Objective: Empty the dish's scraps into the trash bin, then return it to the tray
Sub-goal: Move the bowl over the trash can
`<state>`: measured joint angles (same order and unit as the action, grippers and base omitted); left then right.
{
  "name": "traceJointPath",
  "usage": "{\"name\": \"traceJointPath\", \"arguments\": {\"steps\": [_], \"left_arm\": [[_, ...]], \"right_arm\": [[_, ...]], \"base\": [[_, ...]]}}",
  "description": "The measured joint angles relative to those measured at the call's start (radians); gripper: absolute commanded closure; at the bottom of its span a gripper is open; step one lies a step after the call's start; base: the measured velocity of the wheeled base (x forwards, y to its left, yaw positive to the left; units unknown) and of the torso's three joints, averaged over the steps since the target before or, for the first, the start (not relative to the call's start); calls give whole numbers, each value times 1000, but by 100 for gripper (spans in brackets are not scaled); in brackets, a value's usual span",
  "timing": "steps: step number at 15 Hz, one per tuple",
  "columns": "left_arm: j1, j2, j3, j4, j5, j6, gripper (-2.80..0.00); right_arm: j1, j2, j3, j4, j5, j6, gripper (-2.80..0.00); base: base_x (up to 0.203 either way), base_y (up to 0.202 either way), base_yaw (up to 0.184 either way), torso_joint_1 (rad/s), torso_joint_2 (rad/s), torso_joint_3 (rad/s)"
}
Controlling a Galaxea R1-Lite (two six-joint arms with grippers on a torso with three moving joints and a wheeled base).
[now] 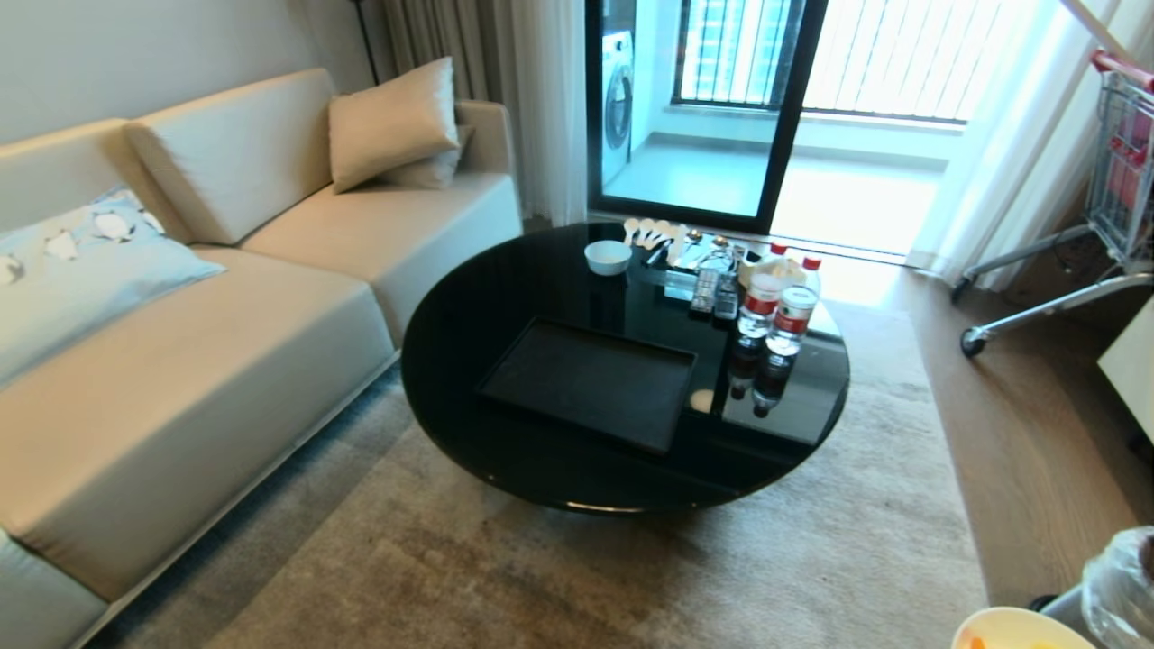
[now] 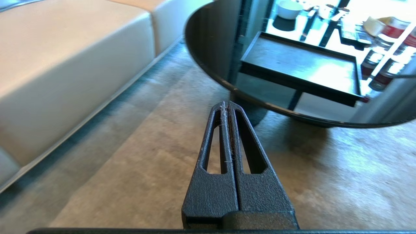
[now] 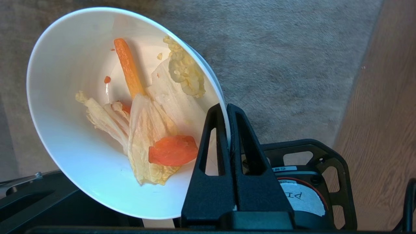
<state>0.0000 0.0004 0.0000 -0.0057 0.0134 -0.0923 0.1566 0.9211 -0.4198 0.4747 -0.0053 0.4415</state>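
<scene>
My right gripper (image 3: pixel 226 109) is shut on the rim of the dish (image 3: pixel 65 139), a white deep bowl held above the carpet. In it lie the scraps (image 3: pixel 148 117): pale cabbage leaves, a carrot stick and an orange slice. The dish's rim (image 1: pixel 1019 628) shows at the bottom right of the head view, beside the trash bin's crinkled plastic liner (image 1: pixel 1122 586). The black tray (image 1: pixel 590 381) lies bare on the round black table (image 1: pixel 505 279). My left gripper (image 2: pixel 227 105) is shut, holds nothing, and hangs over the carpet short of the table edge.
A beige sofa (image 1: pixel 180 361) stands left of the table. At the table's far side are a small white bowl (image 1: pixel 608 256), spoons, remotes and water bottles (image 1: pixel 777 315). A trolley (image 1: pixel 1118 171) stands at the far right. My own base (image 3: pixel 312 182) lies under the dish.
</scene>
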Motion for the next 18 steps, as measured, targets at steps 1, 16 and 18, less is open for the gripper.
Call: {"name": "traceJointPath", "arguments": {"steps": [1, 16, 18], "left_arm": [[0, 0, 0, 0, 0, 0, 0], [0, 0, 0, 0, 0, 0, 0], [0, 0, 0, 0, 0, 0, 0]], "right_arm": [[1, 0, 0, 0, 0, 1, 0], [-2, -16, -36, 51, -2, 13, 0], [-2, -20, -37, 57, -3, 14, 0]], "base": [[-1, 7, -174, 0, 2, 2], [-1, 10, -167, 3, 2, 2], [0, 9, -166, 0, 1, 1]]}}
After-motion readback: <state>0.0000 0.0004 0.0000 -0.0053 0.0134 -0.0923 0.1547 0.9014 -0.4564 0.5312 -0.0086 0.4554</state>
